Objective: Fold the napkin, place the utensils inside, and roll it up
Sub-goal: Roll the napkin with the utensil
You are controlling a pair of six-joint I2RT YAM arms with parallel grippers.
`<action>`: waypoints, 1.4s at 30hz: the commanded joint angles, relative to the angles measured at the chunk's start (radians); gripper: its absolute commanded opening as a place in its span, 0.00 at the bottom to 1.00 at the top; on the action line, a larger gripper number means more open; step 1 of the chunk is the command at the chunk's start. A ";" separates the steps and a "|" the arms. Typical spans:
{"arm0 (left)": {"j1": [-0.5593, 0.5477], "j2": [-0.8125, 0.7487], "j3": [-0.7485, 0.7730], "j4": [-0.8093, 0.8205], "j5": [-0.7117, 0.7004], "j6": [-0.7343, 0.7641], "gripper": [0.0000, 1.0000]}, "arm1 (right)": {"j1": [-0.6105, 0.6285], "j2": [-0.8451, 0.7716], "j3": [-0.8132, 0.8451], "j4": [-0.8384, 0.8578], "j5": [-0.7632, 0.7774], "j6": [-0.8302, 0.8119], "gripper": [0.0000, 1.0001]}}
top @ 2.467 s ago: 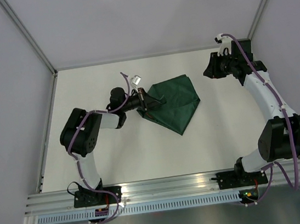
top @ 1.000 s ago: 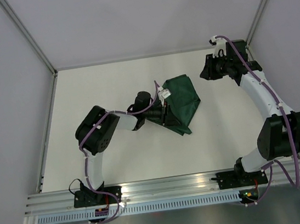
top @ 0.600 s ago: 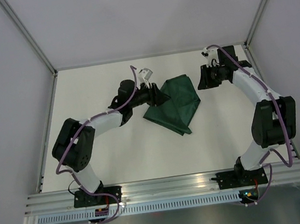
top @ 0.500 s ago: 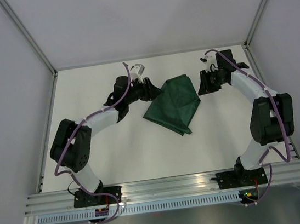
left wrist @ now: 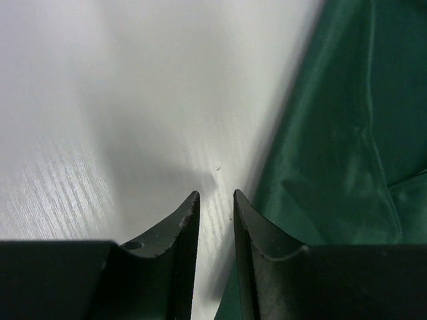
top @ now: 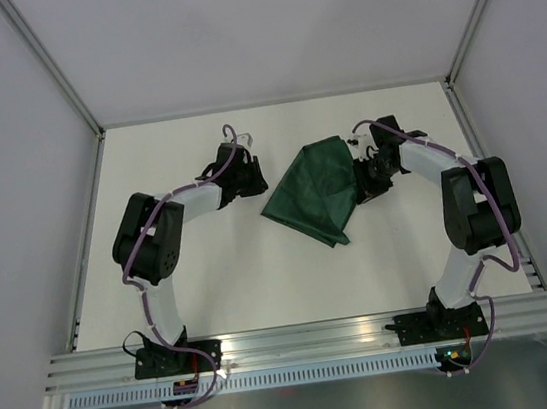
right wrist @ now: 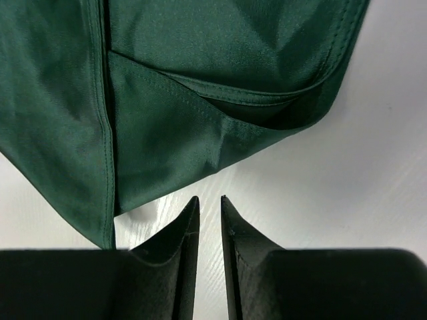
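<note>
The napkin (top: 317, 191) lies folded into a dark green, roughly triangular shape in the middle of the table. My left gripper (top: 253, 175) sits low just off its left edge. In the left wrist view its jaws (left wrist: 215, 195) stand a narrow gap apart with only bare table between them, and the napkin (left wrist: 333, 133) lies to their right. My right gripper (top: 362, 185) is at the napkin's right edge. Its jaws (right wrist: 208, 199) are also narrowly open and empty, just short of a folded corner of the napkin (right wrist: 200, 100). The utensils are out of view.
The white table (top: 212, 273) is walled by pale panels with metal posts at the back corners. An aluminium rail (top: 311, 339) at the near edge carries both arm bases.
The left gripper has pulled back off the napkin to its left edge. The right arm has swung in from the back right corner to the napkin's right edge. The left jaws have opened a little and the right jaws have narrowed.
</note>
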 commanded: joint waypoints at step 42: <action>-0.088 -0.401 -0.729 0.469 -0.050 -0.351 0.23 | 0.058 0.302 0.388 0.006 0.199 -0.050 0.32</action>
